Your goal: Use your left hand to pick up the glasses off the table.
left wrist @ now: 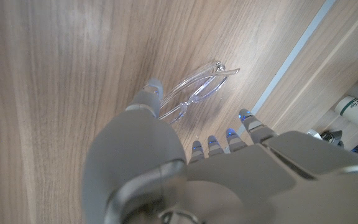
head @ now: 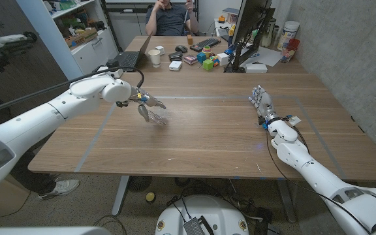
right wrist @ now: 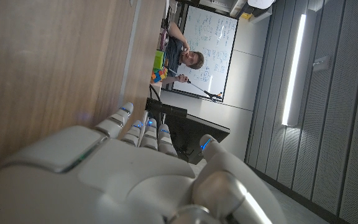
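Note:
The clear-framed glasses (head: 160, 118) (left wrist: 194, 91) lie on the wooden table (head: 201, 140), left of its middle. My left hand (head: 143, 104) (left wrist: 185, 162) hovers right over them with its fingers spread. In the left wrist view the thumb tip (left wrist: 150, 88) is at the near lens, and the other fingertips (left wrist: 229, 134) stand apart from the frame. Nothing is gripped. My right hand (head: 262, 102) (right wrist: 129, 168) stands at the right side of the table, fingers stretched out and holding nothing.
At the far end stand a laptop (head: 130, 57), a white cup (head: 155, 57), coloured blocks (head: 206, 60) and a monitor (head: 248, 29). A person (head: 170, 16) sits behind them. A pale tape line (head: 100, 134) (left wrist: 291, 62) runs along the table beside the glasses.

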